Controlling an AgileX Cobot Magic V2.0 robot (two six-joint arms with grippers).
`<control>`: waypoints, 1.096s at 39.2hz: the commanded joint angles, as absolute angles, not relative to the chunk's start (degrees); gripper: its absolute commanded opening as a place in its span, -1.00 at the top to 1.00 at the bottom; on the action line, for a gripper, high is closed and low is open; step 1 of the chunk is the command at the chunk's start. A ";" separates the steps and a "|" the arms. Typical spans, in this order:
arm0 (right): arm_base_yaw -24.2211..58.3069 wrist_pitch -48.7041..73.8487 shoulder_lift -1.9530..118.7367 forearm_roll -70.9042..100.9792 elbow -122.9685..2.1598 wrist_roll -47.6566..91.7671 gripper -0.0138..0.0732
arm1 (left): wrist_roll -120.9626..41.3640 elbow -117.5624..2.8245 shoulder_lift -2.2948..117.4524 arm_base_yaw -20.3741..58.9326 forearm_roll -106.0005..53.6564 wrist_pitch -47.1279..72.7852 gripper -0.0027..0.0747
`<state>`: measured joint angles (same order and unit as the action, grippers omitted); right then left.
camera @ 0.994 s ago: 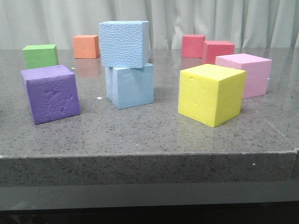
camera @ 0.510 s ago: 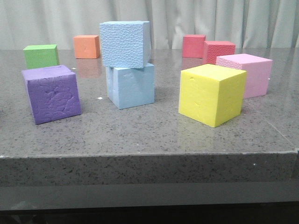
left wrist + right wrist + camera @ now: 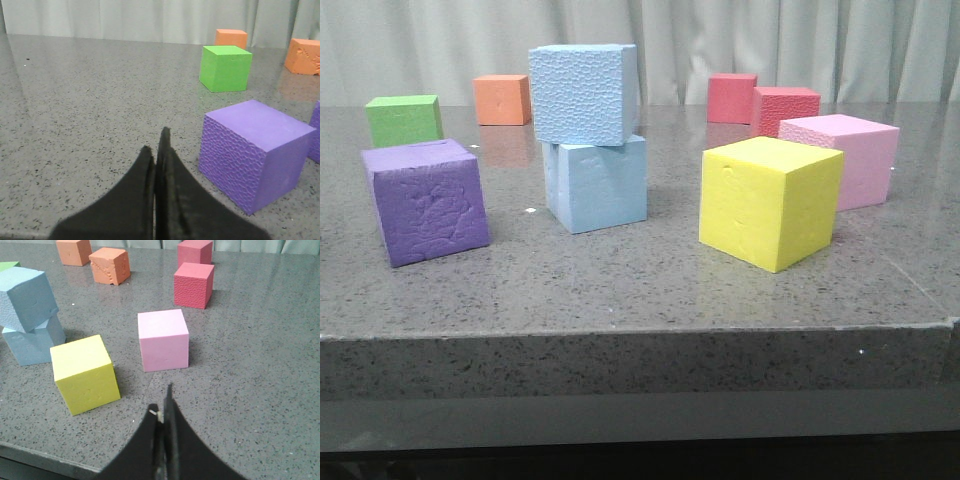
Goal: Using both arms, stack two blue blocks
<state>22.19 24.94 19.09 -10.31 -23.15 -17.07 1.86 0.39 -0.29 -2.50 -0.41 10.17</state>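
The pebbly blue block (image 3: 582, 93) sits on top of the smoother blue block (image 3: 596, 183) in the middle of the table, turned a little against it. The stack also shows in the right wrist view, pebbly block (image 3: 27, 298) above smoother block (image 3: 32, 342). Neither gripper shows in the front view. My left gripper (image 3: 156, 144) is shut and empty, low over the table beside the purple cube (image 3: 255, 150). My right gripper (image 3: 162, 402) is shut and empty, near the table's front edge, short of the pink cube (image 3: 163, 339) and the yellow cube (image 3: 86, 373).
The purple cube (image 3: 425, 201) stands left of the stack and the yellow cube (image 3: 770, 201) to its right. The pink cube (image 3: 842, 158), two red cubes (image 3: 785, 108), an orange cube (image 3: 502, 99) and a green cube (image 3: 404, 119) stand further back. The table's front edge (image 3: 640, 335) is near.
The whole front view shifts a few pixels left; the blocks keep their places relative to each other.
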 commanded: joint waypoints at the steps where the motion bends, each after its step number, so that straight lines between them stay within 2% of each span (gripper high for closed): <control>1: 21.83 20.51 19.41 -10.87 -24.76 -17.02 0.84 | 1.81 0.48 -1.29 -2.65 -0.84 5.05 0.98; 33: 21.83 20.31 19.41 -12.10 -24.75 -16.52 0.84 | 1.81 0.48 -1.29 -2.65 -0.84 5.05 0.98; 38: 20.68 16.53 18.04 -10.62 -21.43 -10.35 0.84 | 1.81 0.48 -1.29 -2.65 -0.84 5.05 0.98; 43: 15.66 10.09 15.22 -3.92 -15.96 -2.31 0.84 | 1.81 0.48 -1.29 -2.65 -0.84 5.05 0.98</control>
<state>18.60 18.62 16.50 -7.36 -17.20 -7.47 1.86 0.39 -0.29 -2.50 -0.41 10.12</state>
